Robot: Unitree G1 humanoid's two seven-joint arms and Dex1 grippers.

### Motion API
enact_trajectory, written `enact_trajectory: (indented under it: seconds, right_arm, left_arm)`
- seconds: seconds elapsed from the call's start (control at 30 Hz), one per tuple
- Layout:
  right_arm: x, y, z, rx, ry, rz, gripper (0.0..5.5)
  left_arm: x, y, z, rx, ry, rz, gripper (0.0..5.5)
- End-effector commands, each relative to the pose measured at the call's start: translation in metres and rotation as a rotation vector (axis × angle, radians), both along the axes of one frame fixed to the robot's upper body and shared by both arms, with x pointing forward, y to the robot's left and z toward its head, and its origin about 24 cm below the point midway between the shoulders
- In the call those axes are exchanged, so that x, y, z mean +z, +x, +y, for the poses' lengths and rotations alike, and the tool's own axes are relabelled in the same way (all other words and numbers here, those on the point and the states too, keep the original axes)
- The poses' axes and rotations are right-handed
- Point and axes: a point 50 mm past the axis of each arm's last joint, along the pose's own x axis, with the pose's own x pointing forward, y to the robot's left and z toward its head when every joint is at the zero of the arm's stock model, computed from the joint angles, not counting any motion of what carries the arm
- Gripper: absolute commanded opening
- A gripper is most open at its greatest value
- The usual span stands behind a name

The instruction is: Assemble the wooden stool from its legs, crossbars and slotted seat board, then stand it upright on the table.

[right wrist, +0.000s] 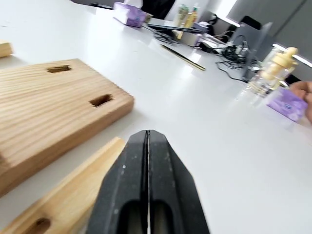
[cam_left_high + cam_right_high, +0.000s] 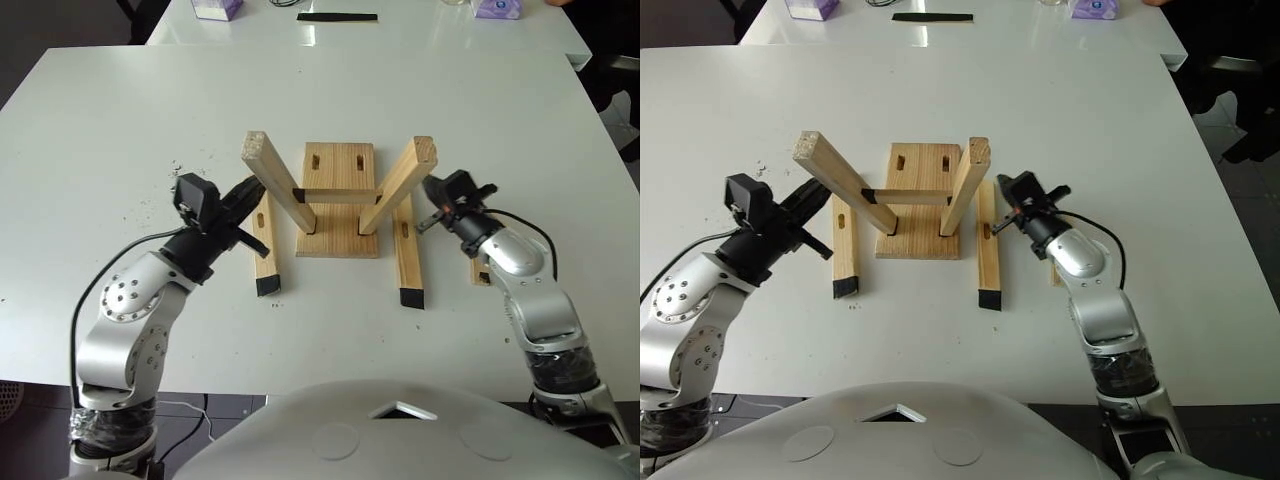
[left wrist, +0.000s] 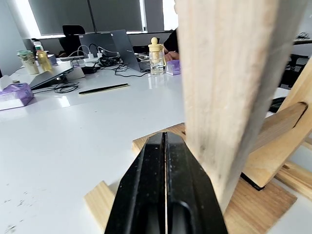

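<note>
The left pincer [image 3: 164, 139] has its two fingers pressed together with nothing between them, its tip just beside the left standing leg [image 2: 278, 185]; whether it touches the wood I cannot tell. The right pincer [image 1: 147, 134] is likewise closed on nothing and hangs over a loose leg [image 2: 408, 262] lying flat on the table [image 2: 130, 120], near the right standing leg [image 2: 400, 183].

Both standing legs are seated in the seat board [image 2: 338, 160], lean outward, and are joined low down by a crossbar [image 2: 340, 194]. A second loose leg [image 2: 266, 258] lies flat at the board's left side.

The parts look like plain softwood: stiff, fairly light, with a dry grain that should grip well. The half-built frame is probably only as firm as its slot joints, so a sideways push on a leaning leg could lever it out. Each loose leg is best taken across its narrow faces near the middle.

The table is white, smooth and glossy, so the board may slide when pressed. Dark specks [image 2: 150, 200] are scattered at the left. Behind stands another table with purple tissue boxes [image 2: 217, 8] and a black strip [image 2: 337, 17].
</note>
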Motion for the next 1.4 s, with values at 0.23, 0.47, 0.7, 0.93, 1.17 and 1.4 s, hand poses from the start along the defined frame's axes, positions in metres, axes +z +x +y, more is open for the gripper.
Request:
enact_trajectory:
  seconds: [0.23, 0.47, 0.7, 0.93, 1.17, 1.4]
  right_arm:
    - [0.189, 0.015, 0.028, 0.582, 0.717, -0.179, 0.03]
    - [0.186, 0.009, 0.053, 0.765, 0.575, -0.014, 0.03]
    - [0.168, 0.008, 0.069, 0.787, 0.569, 0.087, 0.03]
    - [0.174, 0.003, 0.062, 0.815, 0.61, 0.021, 0.03]
    - [0.178, 0.002, 0.052, 0.822, 0.604, 0.023, 0.03]
    - [0.076, -0.009, 0.055, 0.751, 0.372, 0.32, 0.03]
  left_arm:
    - [0.145, 0.021, -0.011, -0.173, -0.432, -0.358, 0.0]
    - [0.114, 0.038, -0.042, -0.237, -0.398, -0.053, 0.0]
    - [0.088, 0.042, -0.04, -0.198, -0.38, 0.052, 0.0]
    - [0.112, 0.034, -0.038, -0.243, -0.403, -0.103, 0.0]
    - [0.113, 0.029, -0.041, -0.226, -0.4, -0.085, 0.0]
    - [0.022, 0.028, -0.049, -0.136, -0.363, 0.279, 0.0]
